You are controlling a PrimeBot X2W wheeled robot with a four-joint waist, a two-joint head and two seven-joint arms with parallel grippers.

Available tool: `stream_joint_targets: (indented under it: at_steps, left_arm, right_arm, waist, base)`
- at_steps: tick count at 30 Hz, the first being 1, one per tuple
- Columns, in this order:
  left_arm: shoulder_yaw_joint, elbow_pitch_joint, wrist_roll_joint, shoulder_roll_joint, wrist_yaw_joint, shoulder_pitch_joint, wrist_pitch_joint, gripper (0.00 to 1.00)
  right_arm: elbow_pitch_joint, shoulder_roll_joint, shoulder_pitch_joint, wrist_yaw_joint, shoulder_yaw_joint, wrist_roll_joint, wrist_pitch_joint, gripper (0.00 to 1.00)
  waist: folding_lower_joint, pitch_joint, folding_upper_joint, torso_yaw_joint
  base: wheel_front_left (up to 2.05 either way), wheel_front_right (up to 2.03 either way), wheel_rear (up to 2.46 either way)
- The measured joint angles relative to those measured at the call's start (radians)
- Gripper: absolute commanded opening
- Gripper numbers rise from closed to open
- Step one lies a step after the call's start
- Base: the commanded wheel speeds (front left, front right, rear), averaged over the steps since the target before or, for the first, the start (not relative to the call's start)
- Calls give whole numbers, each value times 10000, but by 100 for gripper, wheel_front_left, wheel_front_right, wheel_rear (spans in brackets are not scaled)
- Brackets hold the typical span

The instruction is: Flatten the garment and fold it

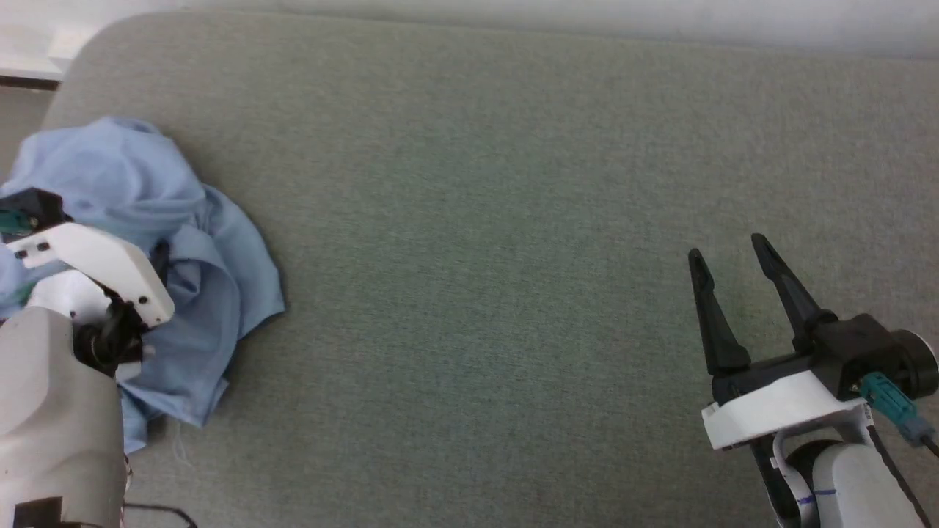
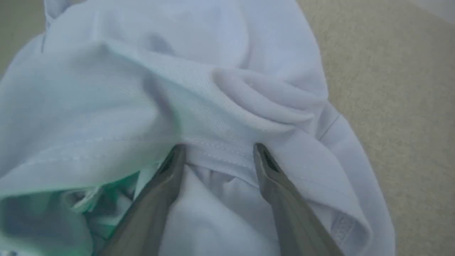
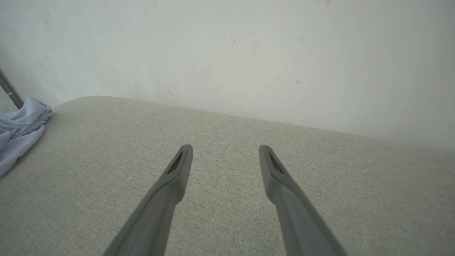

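Note:
The garment (image 1: 209,282) is a light blue T-shirt, crumpled in a heap at the left edge of the grey-green padded surface (image 1: 513,220). My left arm's white wrist (image 1: 99,268) hangs over the heap, hiding part of it. In the left wrist view the left gripper (image 2: 218,151) is open, its fingertips touching the garment (image 2: 170,81) on either side of a stitched hem. My right gripper (image 1: 726,253) is open and holds nothing at the lower right, far from the shirt. In the right wrist view the right gripper (image 3: 225,151) hovers over bare fabric, with the garment (image 3: 19,133) at the far left.
The padded surface has a rounded far-left corner (image 1: 95,51) near the heap. A pale wall (image 3: 227,53) runs along its far side. A thin dark strip runs along the foot of the wall behind the shirt.

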Motion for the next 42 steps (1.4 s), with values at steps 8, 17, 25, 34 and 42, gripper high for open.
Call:
stream_joint_targets:
  at_steps: [8, 17, 25, 34, 42]
  left_arm:
    - [-253, 1214, -201, 500, 25, -790, 2537, 0]
    - [-535, 587, 102, 608, 27, -626, 1252, 0]
    - [-1216, -1189, 993, 901, -247, -1393, -2757, 0]
    - [-2422, -2815, 1933, 497, -453, -2440, -5595, 0]
    - [-3375, -4627, 1871, -880, -493, -2516, -5678, 0]
  right_arm:
    - [161, -19, -190, 0, 180, 182, -128, 100]
    - [550, -8, -254, 0, 190, 349, -337, 100]
    - [825, 21, 176, 0, 17, 594, -514, 100]
    - [809, 33, 382, 0, -107, 915, -591, 100]
    - [798, 31, 766, 0, -451, 1005, -571, 100]
  waist:
    - [-3, 564, 0, -450]
    - [-1, 49, 0, -460]
    - [-2, -954, 0, -301]
    - [-4, -2008, 0, -504]
    - [-3, -2353, 0, -1515]
  base:
    - [0, 0, 0]
    - [0, 0, 0]
    - [0, 0, 0]
    - [0, 0, 0]
    - [0, 0, 0]
